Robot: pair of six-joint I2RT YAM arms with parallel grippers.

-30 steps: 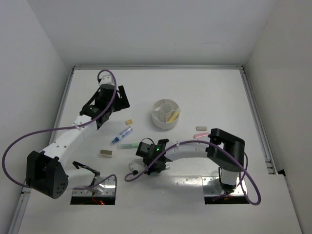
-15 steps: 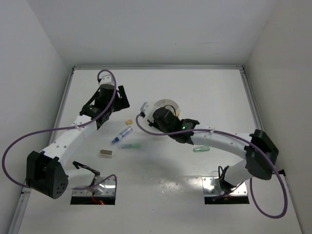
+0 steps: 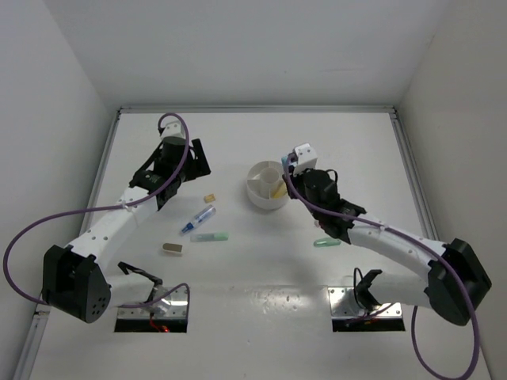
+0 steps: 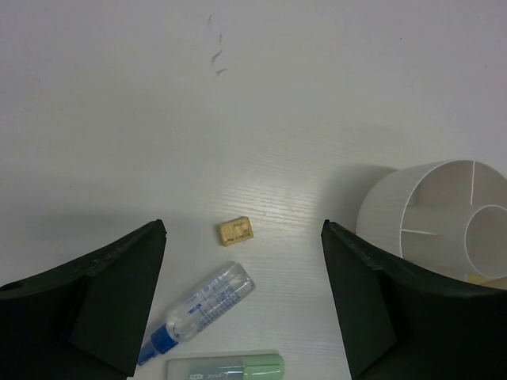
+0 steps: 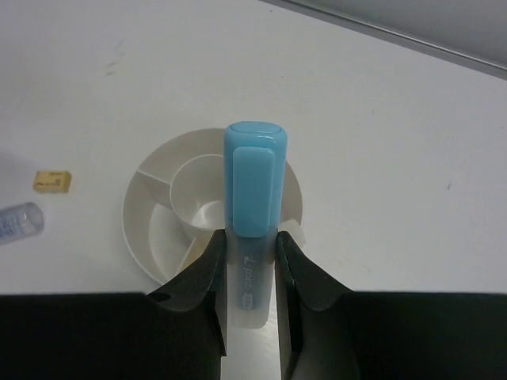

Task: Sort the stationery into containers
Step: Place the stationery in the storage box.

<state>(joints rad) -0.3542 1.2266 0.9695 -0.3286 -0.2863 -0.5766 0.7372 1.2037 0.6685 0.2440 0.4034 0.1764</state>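
Right gripper [image 5: 249,265] is clenched on the light blue marker [image 5: 254,182], right over the bowl [image 5: 136,226], cap pointing away from the fingers. Print on its clear barrel starts with an "L"; the rest is too small to read. Left gripper [image 4: 245,301] is spread wide, holding nothing, left of the bowl, above the pen [image 4: 202,311], a green marker [image 4: 226,368] and a yellowish eraser [image 4: 236,230]. A yellow marker [image 3: 279,188] lies inside the bowl.

White table [image 3: 333,142], white walls [image 3: 238,47], even light
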